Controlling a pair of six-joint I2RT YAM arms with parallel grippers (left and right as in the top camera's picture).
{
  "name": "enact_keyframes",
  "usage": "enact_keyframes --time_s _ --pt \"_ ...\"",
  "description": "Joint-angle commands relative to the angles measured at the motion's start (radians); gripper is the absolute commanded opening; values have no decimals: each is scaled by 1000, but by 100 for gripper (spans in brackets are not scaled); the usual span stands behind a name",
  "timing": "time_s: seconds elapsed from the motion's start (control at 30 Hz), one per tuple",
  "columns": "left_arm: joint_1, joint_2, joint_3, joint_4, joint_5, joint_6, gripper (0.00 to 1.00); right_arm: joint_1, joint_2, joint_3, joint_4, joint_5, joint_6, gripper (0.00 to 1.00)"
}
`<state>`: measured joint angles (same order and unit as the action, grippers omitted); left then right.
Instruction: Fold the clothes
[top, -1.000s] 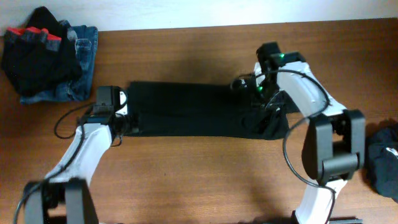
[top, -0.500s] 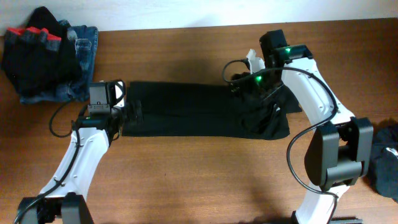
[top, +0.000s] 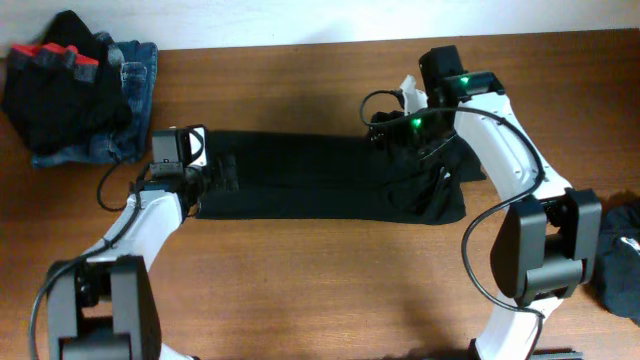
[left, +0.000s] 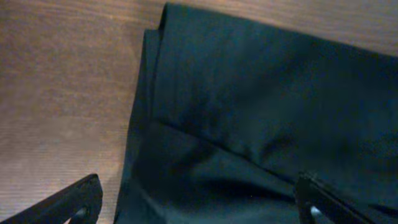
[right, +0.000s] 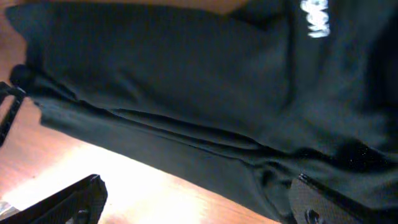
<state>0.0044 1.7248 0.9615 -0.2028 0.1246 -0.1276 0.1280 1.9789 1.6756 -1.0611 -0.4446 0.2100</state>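
Over the last second both arms have let go and eased off. The right tool has pulled a little toward the far side of the tabletop, and the left tool now sits at the other end. The black top lies between them as a long, narrow band, its white label at the rumpled right-hand end. In both wrist views the fingers stand wide apart with only cloth beneath them; nothing is clamped. The lengthwise fold looks done, so the likely next step is bringing one end over the other. To do that well, each pinch should catch every layer at the end's corners. The lift should stay low so the limp fabric does not slide open, and the edges should land square. A pile of other clothes waits at the far left corner.
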Motion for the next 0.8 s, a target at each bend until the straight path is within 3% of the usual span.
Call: enact_keyframes --time_s 0.0,0.47,0.77 --pt "24 27 15 33 92 2 98 -18 -48 13 -19 53 8 99" --pt "47 114 15 114 156 2 97 -39 -219 13 -41 67 8 99" --pt "106 158 24 145 157 3 96 -39 -473 13 -131 256 9 99"
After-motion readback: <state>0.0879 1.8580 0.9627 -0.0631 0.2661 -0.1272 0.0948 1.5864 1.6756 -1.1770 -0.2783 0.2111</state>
